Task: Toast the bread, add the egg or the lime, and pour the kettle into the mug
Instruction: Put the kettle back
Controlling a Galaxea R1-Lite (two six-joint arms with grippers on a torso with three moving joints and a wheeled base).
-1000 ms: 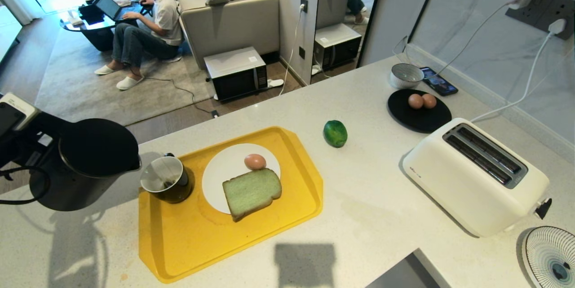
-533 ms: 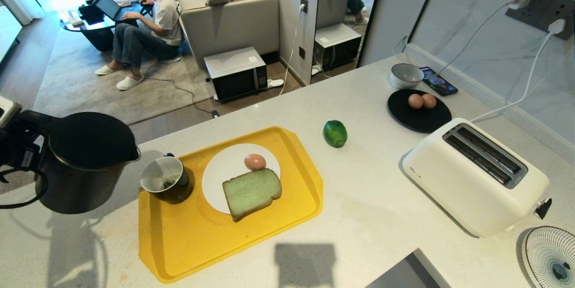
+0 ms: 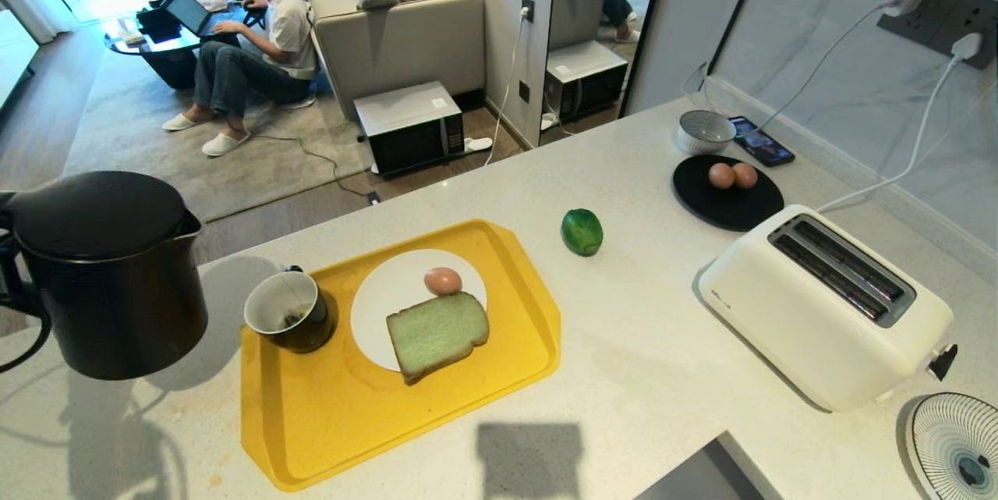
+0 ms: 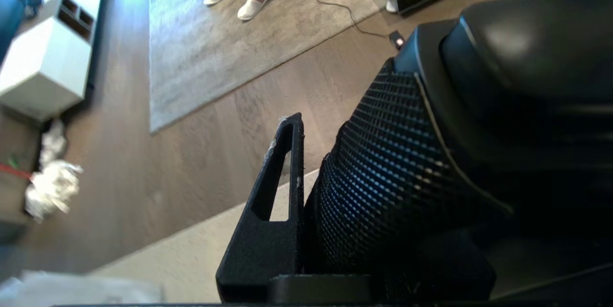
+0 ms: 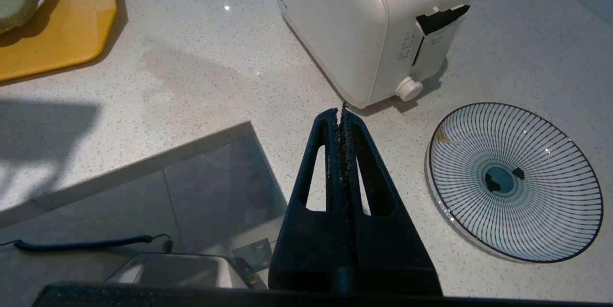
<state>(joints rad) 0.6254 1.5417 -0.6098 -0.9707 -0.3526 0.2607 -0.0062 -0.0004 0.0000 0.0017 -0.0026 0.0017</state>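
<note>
left gripper (image 4: 306, 192): you've got it clamped on the kettle (image 3: 109, 274) handle, beside the mug (image 3: 287, 317).
right gripper (image 5: 344, 110): parked, fingers pressed together.

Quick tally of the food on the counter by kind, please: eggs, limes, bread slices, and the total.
Eggs: 3, one on the white plate, two on the black plate
Limes: 1
Bread slices: 1
Total: 5
</note>
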